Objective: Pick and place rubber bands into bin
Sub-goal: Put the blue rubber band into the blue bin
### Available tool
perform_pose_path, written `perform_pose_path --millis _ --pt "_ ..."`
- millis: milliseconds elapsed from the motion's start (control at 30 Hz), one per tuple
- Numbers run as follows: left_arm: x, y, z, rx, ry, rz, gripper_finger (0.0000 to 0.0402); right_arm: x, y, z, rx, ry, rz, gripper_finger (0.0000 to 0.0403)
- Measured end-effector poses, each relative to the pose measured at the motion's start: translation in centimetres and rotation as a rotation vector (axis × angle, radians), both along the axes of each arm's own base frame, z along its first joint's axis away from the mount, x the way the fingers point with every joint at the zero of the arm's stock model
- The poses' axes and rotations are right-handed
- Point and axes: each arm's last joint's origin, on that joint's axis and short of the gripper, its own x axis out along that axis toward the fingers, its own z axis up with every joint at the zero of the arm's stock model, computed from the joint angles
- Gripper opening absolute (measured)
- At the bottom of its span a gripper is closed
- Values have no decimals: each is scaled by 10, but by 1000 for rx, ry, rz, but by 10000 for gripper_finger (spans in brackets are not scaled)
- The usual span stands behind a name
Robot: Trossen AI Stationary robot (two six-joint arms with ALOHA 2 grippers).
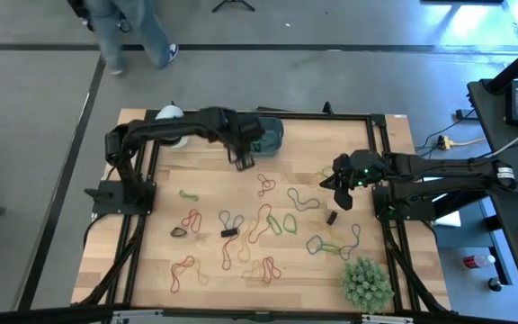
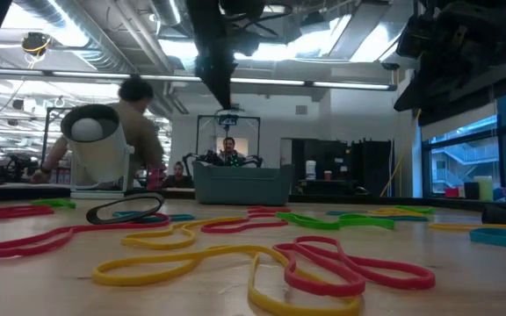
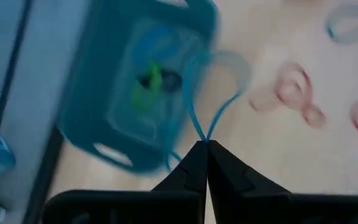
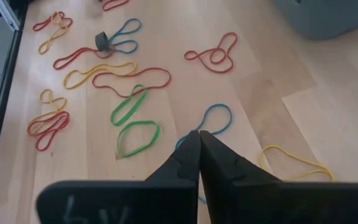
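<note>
I see thin, floppy rubber bands (image 1: 268, 220) in red, orange, yellow, green and blue, looped and twisted, scattered over the pale wood-grain table (image 1: 205, 270). The small teal-blue plastic bin (image 1: 271, 133), rectangular with rounded corners and low walls, sits at the table's far edge; my left wrist view shows a green band (image 3: 146, 87) lying inside it. A white cylindrical roll (image 1: 171, 117) stands at the far left corner and a bushy green spiky plant (image 1: 367, 281) at the near right. Beyond the table I see grey floor and a person's legs (image 1: 133, 36).

My left gripper (image 1: 244, 162) reaches across just beside the bin, its dark fingers pinched together on a thin blue rubber band (image 3: 210, 99) that hangs over the bin's near wall. My right gripper (image 1: 340, 200) hovers over the right side, fingers closed, with a blue band (image 4: 213, 121) just beyond the tips; I cannot tell whether it is gripped.
</note>
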Motion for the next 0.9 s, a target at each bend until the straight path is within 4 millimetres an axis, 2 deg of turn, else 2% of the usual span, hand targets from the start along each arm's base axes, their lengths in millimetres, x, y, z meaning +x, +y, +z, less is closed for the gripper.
perform_pose_path --millis 200,400,700,900 --pt "-3 53 -3 53 -74 -8 2 2 -1 -7 20 -4 -20 6" --pt "2 92 -36 22 -35 -41 2 3 -5 -7 -49 -27 -148 9" --pt "8 128 -107 -56 116 -14 3 2 -13 -6 -121 -42 -314 19" --pt "7 139 -132 -113 150 35 30 1 -19 -6 -107 -43 -359 8"
